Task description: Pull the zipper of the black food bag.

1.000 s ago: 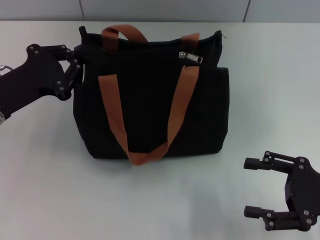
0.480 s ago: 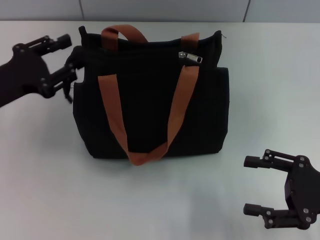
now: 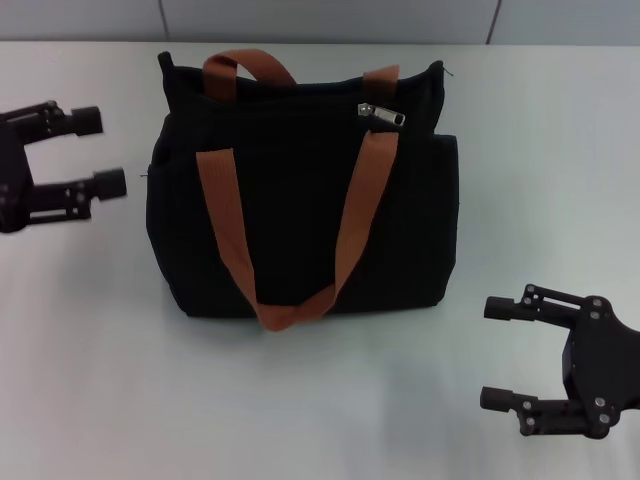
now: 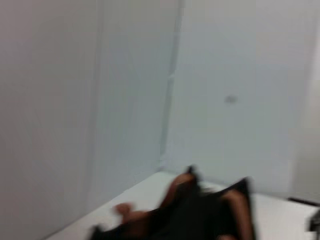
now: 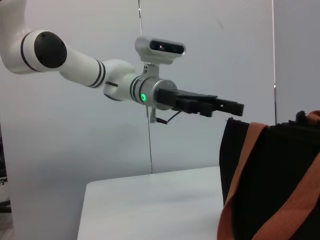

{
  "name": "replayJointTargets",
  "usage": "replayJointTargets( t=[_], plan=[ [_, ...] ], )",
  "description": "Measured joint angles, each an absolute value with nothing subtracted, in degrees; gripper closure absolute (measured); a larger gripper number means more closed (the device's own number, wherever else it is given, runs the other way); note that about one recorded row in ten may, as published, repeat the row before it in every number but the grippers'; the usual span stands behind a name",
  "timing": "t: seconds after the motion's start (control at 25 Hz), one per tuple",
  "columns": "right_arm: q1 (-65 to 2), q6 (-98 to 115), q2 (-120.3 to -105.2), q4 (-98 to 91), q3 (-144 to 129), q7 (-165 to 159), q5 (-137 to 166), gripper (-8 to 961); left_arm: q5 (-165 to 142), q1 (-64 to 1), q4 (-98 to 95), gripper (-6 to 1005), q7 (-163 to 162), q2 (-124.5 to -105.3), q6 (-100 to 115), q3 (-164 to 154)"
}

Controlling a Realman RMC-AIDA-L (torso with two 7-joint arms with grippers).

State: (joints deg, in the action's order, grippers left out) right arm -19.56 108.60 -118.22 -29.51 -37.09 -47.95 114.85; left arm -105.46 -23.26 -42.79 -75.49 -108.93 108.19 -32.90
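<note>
- Black food bag [image 3: 300, 190] stands upright mid-table, zipper [image 3: 384, 115] exposed toward the right end of its top edge for access.
- Left gripper [image 3: 98, 150]: wide open, empty, near the left edge beside the bag.
- Right gripper [image 3: 497, 353]: wide open, empty, at the near right corner.

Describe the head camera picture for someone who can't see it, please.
A black bag with orange-brown straps stands on a pale table, its silver zipper near the top right corner. The left gripper hovers beside the bag's left side, jaws open, not touching; the right gripper waits open at the table's near right.
</note>
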Motion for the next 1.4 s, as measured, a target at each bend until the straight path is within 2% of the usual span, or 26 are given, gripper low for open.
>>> replayJointTargets(
  t=[0.32, 0.52, 0.96, 1.4],
  plan=[
    [-20.97, 107.71, -118.54, -27.47, -37.17, -47.55, 115.12, 135, -107.53, -22.67, -40.03, 181, -67.06, -113.65, 113.68, -34.59],
    [-21.87, 106.59, -118.77, -26.20, -37.66, -47.38, 115.22, 135, -111.65, -22.42, -33.39, 183, -60.30, -115.21, 112.91, -36.35],
    [-22.24, 104.69, -119.01, -23.85, -38.26, -46.62, 115.65, 135, -120.37, -22.80, -28.49, 187, -55.92, -117.56, 107.25, -36.85],
    [-23.83, 102.59, -119.00, -21.50, -38.32, -45.84, 117.94, 135, -121.15, -23.12, -28.21, 189, -55.81, -118.12, 106.77, -36.91]
  ],
)
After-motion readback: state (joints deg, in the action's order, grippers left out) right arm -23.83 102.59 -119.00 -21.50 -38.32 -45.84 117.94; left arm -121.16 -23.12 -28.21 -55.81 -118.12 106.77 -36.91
